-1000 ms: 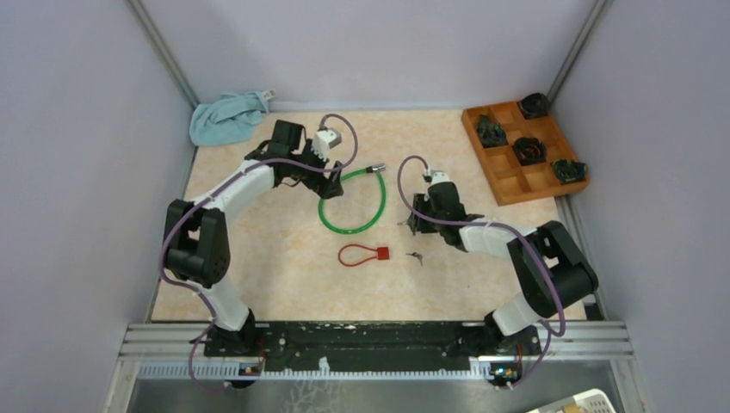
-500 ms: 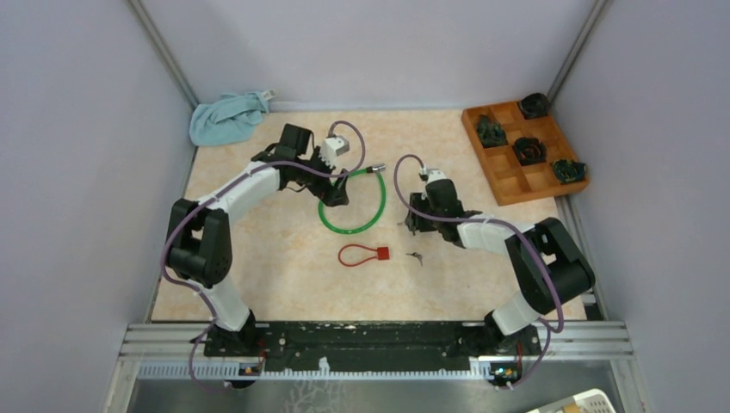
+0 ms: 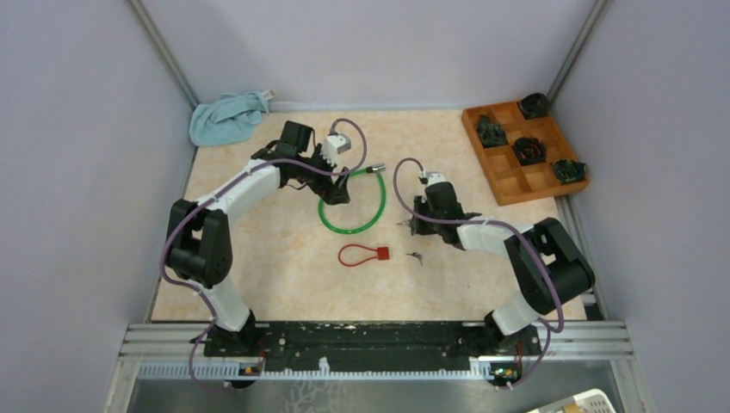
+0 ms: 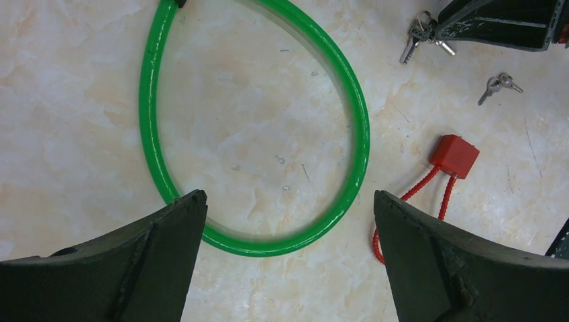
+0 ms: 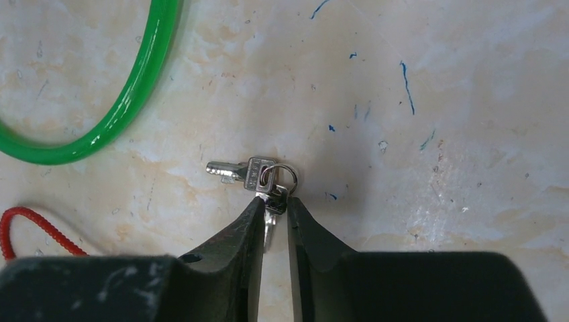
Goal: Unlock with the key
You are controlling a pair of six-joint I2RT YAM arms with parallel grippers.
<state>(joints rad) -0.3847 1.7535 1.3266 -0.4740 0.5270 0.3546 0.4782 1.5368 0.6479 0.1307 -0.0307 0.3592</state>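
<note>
One silver key bunch (image 5: 258, 176) is pinched at the tips of the right jaws, which are closed almost to touching, low on the desk (image 5: 436, 100). The left jaws are spread wide and hold nothing. The near arc of the green cable lock (image 4: 262, 247) lies between them. A red cable lock (image 4: 454, 155) is seen just beside one left jaw, with a second key pair (image 4: 498, 84) beyond it.

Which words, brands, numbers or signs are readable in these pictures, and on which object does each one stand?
No text can be read in any view.
Keys between the right gripper fingertips: any stamp on the heads is too small and blurred to read.
Red lock: no print shows.
Green cable lock: no print shows.
</note>
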